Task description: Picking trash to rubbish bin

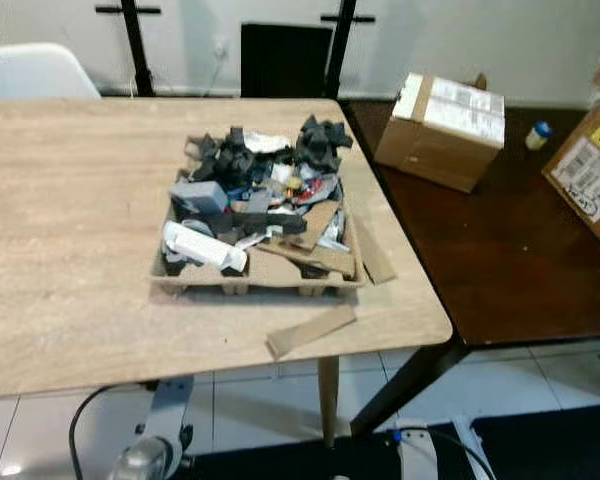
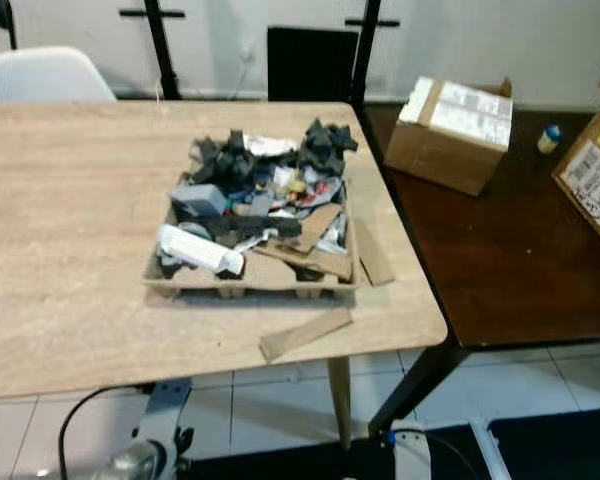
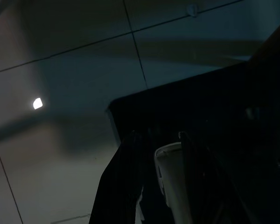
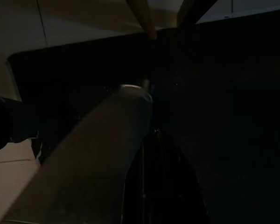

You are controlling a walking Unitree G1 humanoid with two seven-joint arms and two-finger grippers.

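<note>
on the light wood table (image 1: pixel 70 250) sits a cardboard tray (image 1: pixel 255 280) heaped with trash (image 1: pixel 255 195); both arms hang idle, can't tell either gripper's finger state.

Pale wood-grain table (image 1: pixel 70 250); tan cardboard tray (image 1: pixel 255 280) — black, grey, white scraps; brown box (image 1: pixel 440 130); dark-brown table (image 1: pixel 500 260).

None of the print here can be read. The cardboard box (image 1: pixel 442 130) on the dark table (image 1: pixel 500 260) carries white shipping labels on its top, the lettering too small and blurred to make out. The second carton (image 1: pixel 592 175), at the right edge, has a white label with fine black print and a yellow sticker bearing a dark mark, both illegible.
</note>
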